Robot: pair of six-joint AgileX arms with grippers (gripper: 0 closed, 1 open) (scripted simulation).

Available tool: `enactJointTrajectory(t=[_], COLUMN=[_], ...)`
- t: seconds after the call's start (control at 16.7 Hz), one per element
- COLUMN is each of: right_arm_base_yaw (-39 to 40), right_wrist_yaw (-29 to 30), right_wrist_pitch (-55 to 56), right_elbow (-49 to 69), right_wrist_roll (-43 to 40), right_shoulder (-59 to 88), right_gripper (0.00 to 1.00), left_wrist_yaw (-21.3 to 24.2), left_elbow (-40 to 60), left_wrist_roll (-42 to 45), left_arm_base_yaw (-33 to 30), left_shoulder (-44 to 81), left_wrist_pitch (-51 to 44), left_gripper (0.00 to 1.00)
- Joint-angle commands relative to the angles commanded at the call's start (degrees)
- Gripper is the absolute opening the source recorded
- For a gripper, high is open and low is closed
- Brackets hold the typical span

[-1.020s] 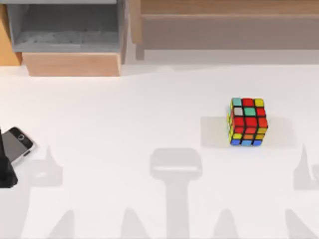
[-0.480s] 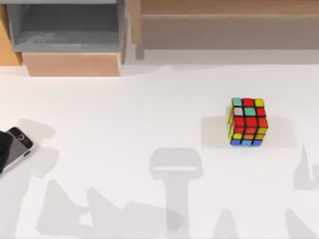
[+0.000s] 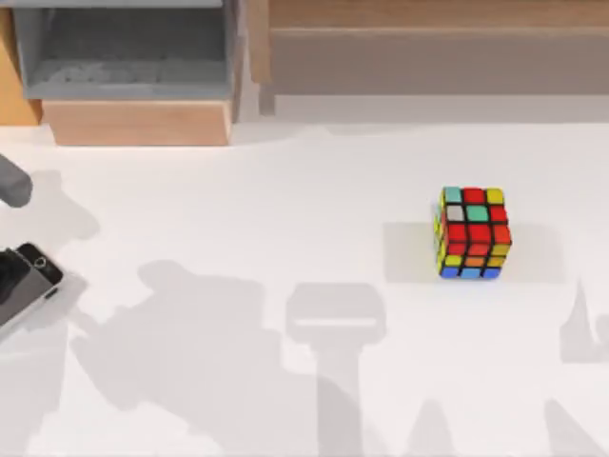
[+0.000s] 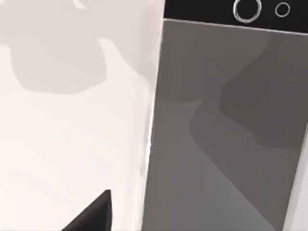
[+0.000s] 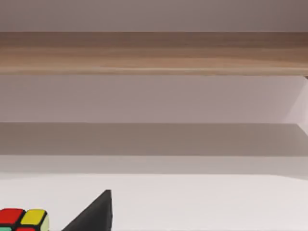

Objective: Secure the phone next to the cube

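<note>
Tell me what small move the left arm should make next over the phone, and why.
Probably lower the left gripper straight down onto the phone and close on it. The phone lies flat at the table's left edge, its screen close under the left wrist camera, far from the cube on the right, so it has yet to be grasped.

From above, my left arm (image 3: 11, 183) shows as a rounded, plain grey tube end at the left edge. Below it sits a matte black piece (image 3: 9, 274). Each wrist camera catches one flat, black, wedge-shaped finger (image 4: 94, 214), (image 5: 94, 214), without markings or screws.
</note>
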Motion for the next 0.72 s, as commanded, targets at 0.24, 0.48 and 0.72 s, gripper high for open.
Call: enactJointTrajectory(t=[0.24,0.48,0.72], right_arm_base_yaw=[0.0,0.0,0.0], right_wrist_yaw=[0.0,0.0,0.0], right_wrist_pitch=[0.0,0.0,0.0], right_elbow=[0.0,0.0,0.0], right_wrist_roll=[0.0,0.0,0.0], right_shoulder=[0.0,0.0,0.0], right_gripper=[1.0,1.0,1.0], left_wrist_yaw=[0.01,0.02,0.01], left_elbow=[7.33,8.89,8.51], left_wrist_roll=[5.61,6.81,6.69], left_arm_base_yaw=[0.88,1.06,0.82], left_shoulder=[11.61,13.92,13.96], left_wrist_pitch=[-5.56,-6.74,-6.41], left_gripper=[1.0,1.0,1.0])
